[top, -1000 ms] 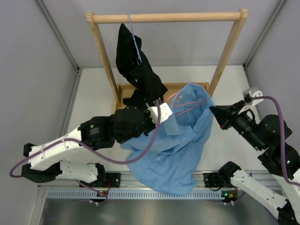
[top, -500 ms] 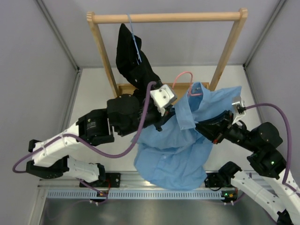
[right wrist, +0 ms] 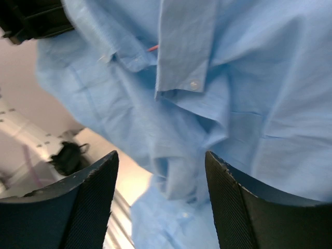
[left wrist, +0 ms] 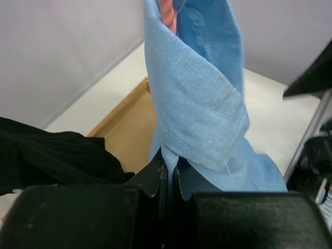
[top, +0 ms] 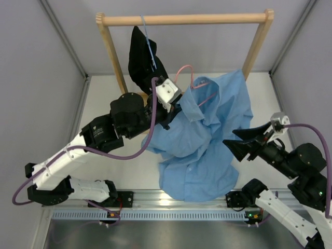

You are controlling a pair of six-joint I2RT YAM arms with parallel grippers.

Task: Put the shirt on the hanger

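The light blue shirt [top: 205, 137] hangs from the pink hanger [top: 184, 71], whose hook sticks up above the collar just in front of the rack. My left gripper [top: 175, 106] is shut on a fold of the shirt's collar [left wrist: 197, 98], and a strip of the pink hanger [left wrist: 166, 13] shows inside the cloth above. My right gripper [top: 231, 146] is open, just right of the shirt's lower half and pointing at it, with nothing between its fingers [right wrist: 91, 202]. The shirt [right wrist: 218, 88] fills the right wrist view, close ahead of the open jaws.
A wooden rack [top: 184, 19] stands at the back, with a black shirt [top: 142, 59] on a thin light-blue hanger [top: 149, 44] at its left end. The black shirt [left wrist: 57, 155] lies just left of my left gripper. The rack's wooden base [left wrist: 129, 129] is below.
The left arm has carried the shirt and hanger up and back toward the rack. The right gripper has let go of the shirt, opened and drawn back to the right.
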